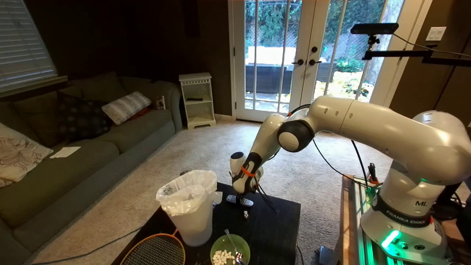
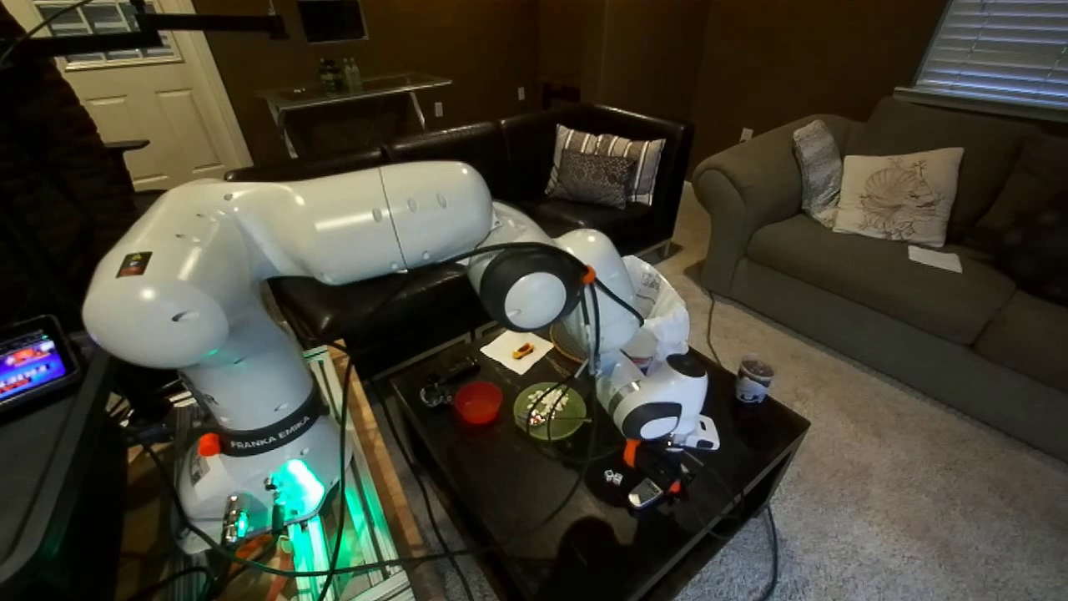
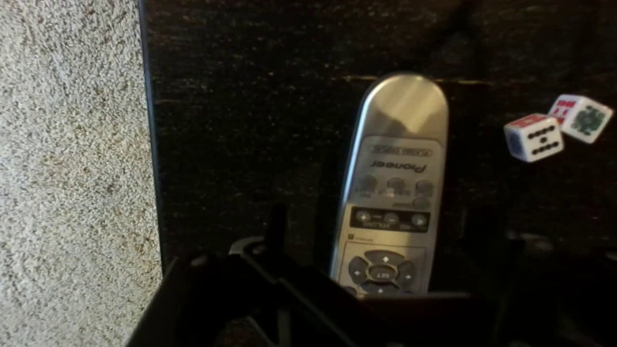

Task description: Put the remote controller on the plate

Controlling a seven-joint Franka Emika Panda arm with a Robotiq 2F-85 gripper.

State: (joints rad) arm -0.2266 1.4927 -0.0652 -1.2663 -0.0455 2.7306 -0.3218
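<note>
Wrist view | remote controller: 1 | dice: 2 | tool: 1, jaws apart

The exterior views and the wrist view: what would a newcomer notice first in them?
Probably the large white robot arm, reaching over the dark table in both exterior views. In the wrist view, the silvery Pioneer remote dominates, lying on that table, with two white dice to its right.
</note>
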